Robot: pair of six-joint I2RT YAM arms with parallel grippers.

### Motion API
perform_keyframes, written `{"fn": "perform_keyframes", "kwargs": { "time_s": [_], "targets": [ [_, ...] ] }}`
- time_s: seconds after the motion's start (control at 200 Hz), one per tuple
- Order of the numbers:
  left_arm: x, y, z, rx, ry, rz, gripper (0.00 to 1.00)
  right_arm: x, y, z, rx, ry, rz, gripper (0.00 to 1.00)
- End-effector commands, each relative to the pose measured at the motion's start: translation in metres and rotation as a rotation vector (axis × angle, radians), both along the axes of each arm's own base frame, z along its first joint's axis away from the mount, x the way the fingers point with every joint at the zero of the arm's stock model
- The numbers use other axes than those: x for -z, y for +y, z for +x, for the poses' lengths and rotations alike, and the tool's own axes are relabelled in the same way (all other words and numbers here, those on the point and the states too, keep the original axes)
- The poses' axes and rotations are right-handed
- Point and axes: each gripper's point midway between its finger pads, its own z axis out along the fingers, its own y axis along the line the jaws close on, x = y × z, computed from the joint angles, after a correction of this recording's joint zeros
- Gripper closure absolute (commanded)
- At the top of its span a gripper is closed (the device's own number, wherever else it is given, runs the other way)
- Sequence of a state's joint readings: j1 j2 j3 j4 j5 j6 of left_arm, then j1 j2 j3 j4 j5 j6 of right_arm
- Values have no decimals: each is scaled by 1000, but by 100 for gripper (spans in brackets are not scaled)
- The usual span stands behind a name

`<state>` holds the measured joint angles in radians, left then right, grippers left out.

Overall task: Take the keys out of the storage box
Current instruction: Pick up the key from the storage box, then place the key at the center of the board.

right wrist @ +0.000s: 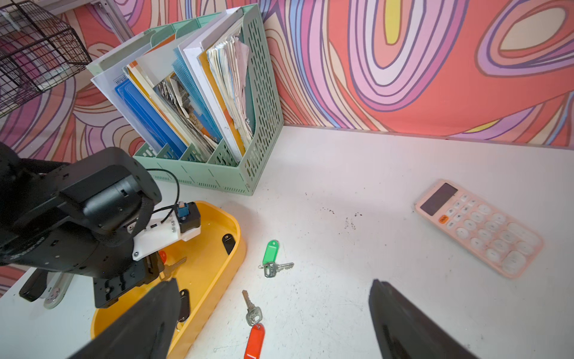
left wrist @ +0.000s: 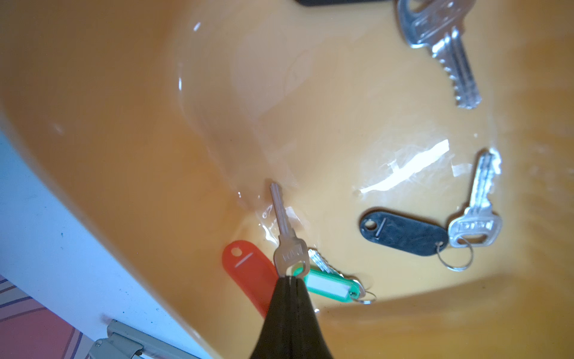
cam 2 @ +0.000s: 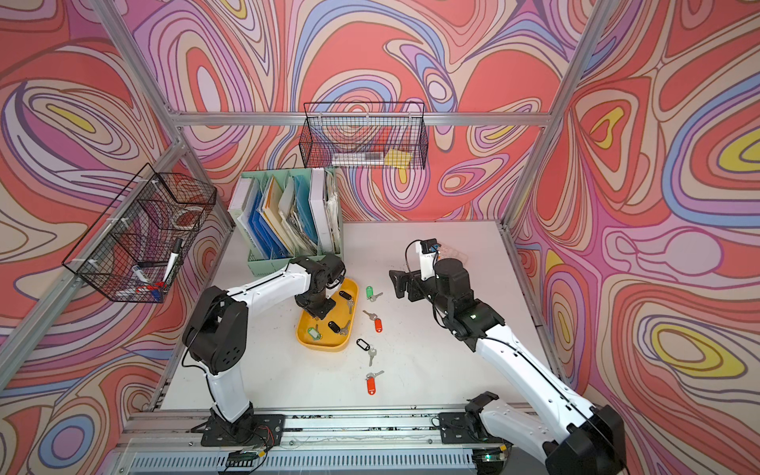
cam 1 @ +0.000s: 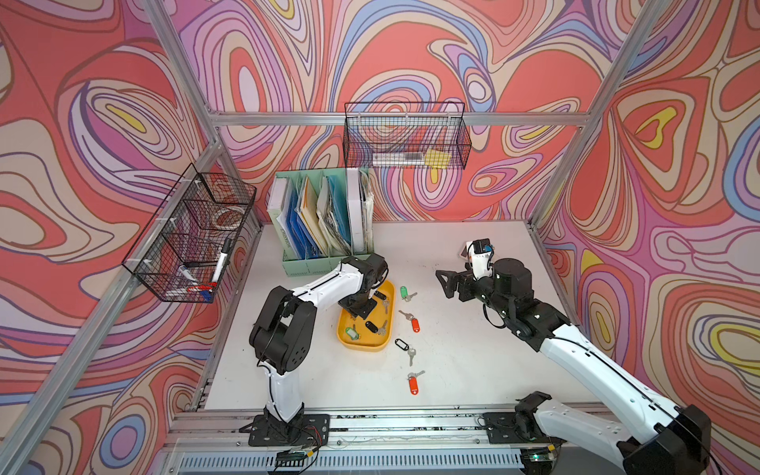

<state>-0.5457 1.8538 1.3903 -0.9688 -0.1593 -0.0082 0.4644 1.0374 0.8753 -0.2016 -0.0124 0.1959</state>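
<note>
Keys on plastic tags, some in a yellow tray and some on a white table. The red-tagged set (left wrist: 248,273) is in the storage box (left wrist: 93,124), and my left claw (left wrist: 290,279) is closed, its tips pinched on the bow of that set's key, right by the ring. The blade sticks out past the tips and the tag lies alongside.

Just beside it in the tray lies a green-tagged set (left wrist: 329,284). A black-tagged set (left wrist: 403,233) lies a little apart, and another key (left wrist: 441,46) lies near the far end.

I judge these light and stiff: thin flat metal, smooth, and easy to lose from a shallow pinch. The ring joins the parts loosely, so the tag will dangle and swing on lifting. The bow or the ring is the firmest hold, and across a tag's narrow width would also serve. The glossy tray looks light and may slide if nudged.

On the table (cam 1: 473,362), beside the tray, four sets already lie out: green (cam 1: 404,293), red (cam 1: 414,324), black (cam 1: 402,344) and red (cam 1: 413,385).

My right claw (right wrist: 275,281) hangs wide open and empty above the table. A pink calculator (right wrist: 478,227) lies well apart.
</note>
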Motion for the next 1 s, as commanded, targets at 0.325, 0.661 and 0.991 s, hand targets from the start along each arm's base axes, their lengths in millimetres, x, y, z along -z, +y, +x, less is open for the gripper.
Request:
{"fn": "perform_keyframes", "kwargs": {
  "time_s": [0.325,0.661,0.991],
  "targets": [
    [-83,-22,22,-78,-253,-211,100,-50,-24,4,107,-122,19,2],
    [-114,-60,43,-62,-326,-359,100,-68,-33,-2,137,-164,22,2],
    [-125,-146,69,68,-342,-448,100,-86,-43,-12,165,-206,36,2]
  ]
}}
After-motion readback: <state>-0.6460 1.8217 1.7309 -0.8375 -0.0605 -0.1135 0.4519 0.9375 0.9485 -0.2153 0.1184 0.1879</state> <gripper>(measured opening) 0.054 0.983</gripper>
